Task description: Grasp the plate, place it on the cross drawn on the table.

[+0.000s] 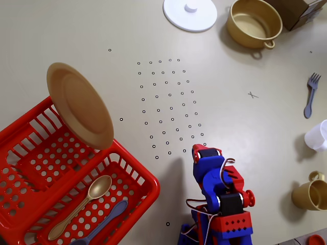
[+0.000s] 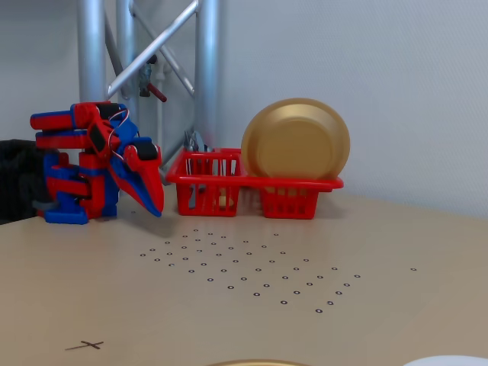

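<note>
A tan plate point(image 1: 79, 104) stands on edge in the far end of a red dish rack point(image 1: 135, 164) at the left of the overhead view. In the fixed view the plate point(image 2: 297, 142) rises above the rack point(image 2: 213, 181). A small cross point(image 1: 252, 95) is drawn on the table at the right; in the fixed view the cross point(image 2: 90, 345) is near the front left. My gripper point(image 1: 197, 151) is folded low near the arm's base, right of the rack and apart from it. Its jaws are shut and empty and point down at the table point(image 2: 155, 208).
A tan spoon point(image 1: 82, 206) and a blue spoon point(image 1: 104, 219) lie in the rack. A white lid point(image 1: 190, 14), a tan pot point(image 1: 254, 23) and a cardboard box point(image 1: 299, 11) stand at the back. A fork point(image 1: 311, 94), a white cup point(image 1: 319, 135) and a tan mug point(image 1: 310, 194) line the right edge.
</note>
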Tool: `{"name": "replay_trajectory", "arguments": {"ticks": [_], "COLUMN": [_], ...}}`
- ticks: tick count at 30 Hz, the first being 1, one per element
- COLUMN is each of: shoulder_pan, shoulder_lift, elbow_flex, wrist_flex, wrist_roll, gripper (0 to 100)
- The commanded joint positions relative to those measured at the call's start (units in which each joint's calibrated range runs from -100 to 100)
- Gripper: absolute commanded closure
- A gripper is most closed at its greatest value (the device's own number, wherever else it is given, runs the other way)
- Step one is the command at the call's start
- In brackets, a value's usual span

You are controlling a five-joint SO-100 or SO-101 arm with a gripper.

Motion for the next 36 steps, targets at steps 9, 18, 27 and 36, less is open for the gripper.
{"name": "replay_trajectory", "arguments": {"ticks": [9,18,27,36], "shoulder_pan": [-0.6,-5.3,-8.9,-15.3], "shoulder_lift": [-0.4,-0.4,3.5,32.8], "elbow_flex": [1.1,1.1,-7.0,-41.9], "wrist_flex": [0.0,1.2,3.7,6.3], "wrist_roll": [2.7,9.1,11.0,14.9], "gripper": [100,93,80,78]}}
